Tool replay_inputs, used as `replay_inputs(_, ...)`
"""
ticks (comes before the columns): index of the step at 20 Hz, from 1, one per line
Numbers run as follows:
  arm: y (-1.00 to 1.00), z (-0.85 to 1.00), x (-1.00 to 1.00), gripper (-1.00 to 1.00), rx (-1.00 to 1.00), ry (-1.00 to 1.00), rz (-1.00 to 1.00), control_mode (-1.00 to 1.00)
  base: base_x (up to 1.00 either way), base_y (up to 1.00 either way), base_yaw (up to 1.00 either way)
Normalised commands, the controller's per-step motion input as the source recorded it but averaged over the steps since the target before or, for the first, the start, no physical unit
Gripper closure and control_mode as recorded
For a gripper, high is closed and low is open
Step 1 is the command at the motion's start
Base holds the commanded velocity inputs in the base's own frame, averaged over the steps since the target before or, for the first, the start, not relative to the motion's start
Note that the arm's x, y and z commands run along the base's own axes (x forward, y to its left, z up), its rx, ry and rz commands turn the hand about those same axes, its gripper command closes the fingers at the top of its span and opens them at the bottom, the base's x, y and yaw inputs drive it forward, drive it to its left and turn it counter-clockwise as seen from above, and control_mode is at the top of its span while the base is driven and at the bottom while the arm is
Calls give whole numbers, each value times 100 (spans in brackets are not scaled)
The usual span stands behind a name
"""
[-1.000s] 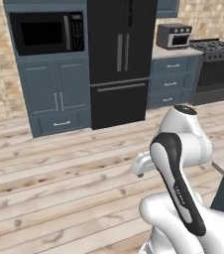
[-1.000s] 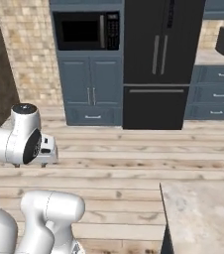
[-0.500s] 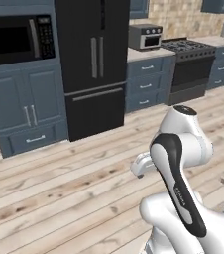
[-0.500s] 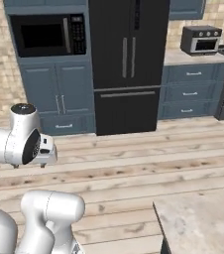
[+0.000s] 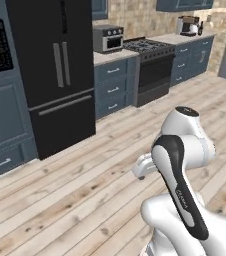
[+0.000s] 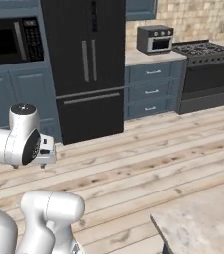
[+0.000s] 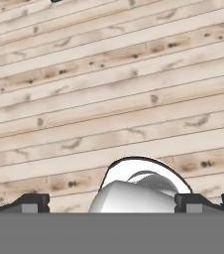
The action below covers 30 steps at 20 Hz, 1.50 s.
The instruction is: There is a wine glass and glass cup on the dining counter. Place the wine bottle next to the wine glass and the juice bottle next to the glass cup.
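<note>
1. The claw [image 7: 112, 202] hangs over bare plank floor [image 7: 109, 99]; in the hand view its 2 dark fingertips [image 7: 32, 202] sit far apart at the bottom corners, so the jaws stand wide apart with nothing between them.
2. In the left base view the arm [image 5: 182, 195] is folded close to the base, its hand [image 5: 144, 166] pointing out over the floor [image 5: 60, 200]. In the right base view the hand [image 6: 43, 151] sticks out beside the round joint at the left.
3. A corner of the beige marbled bench [image 6: 203, 223] shows at the lower right of the right base view, just beside the base. The part in view is bare stone; the glasses and bottles cannot be seen from here.
4. Beyond the floor stands a black fridge [image 6: 84, 64] with 2 upright handles.
5. A microwave [image 6: 12, 42] sits in blue cabinets [image 6: 5, 94] to the left of the fridge.
6. To the right of the fridge, blue drawers [image 6: 151, 92] carry a worktop with a toaster oven [image 6: 155, 38].
7. Next along is a black stove [image 6: 208, 74].
8. In the left base view, more blue cabinets [image 5: 190, 57] run on past the stove [image 5: 152, 70] to the far corner, with small appliances [image 5: 187, 25] on top, too small to name.
</note>
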Motion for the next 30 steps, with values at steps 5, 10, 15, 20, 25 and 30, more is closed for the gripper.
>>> replay_inputs(5, 0, 0, 0, -100, 0, 0, 0, 100, 58, 15, -40)
replay_inputs(10, 0, 0, 0, -100, 0, 0, 0, 100, 59, 15, -38)
replay_inputs(15, 0, 0, 0, -100, 0, 0, 0, 100, 60, 15, -36)
replay_inputs(20, 0, 0, 0, -100, 0, 0, 0, 100, 62, 14, -33)
replay_inputs(25, 0, 0, 0, -100, 0, 0, 0, 100, 64, 13, -30)
replay_inputs(30, 0, 0, 0, -100, 0, 0, 0, 100, 72, 11, -20)
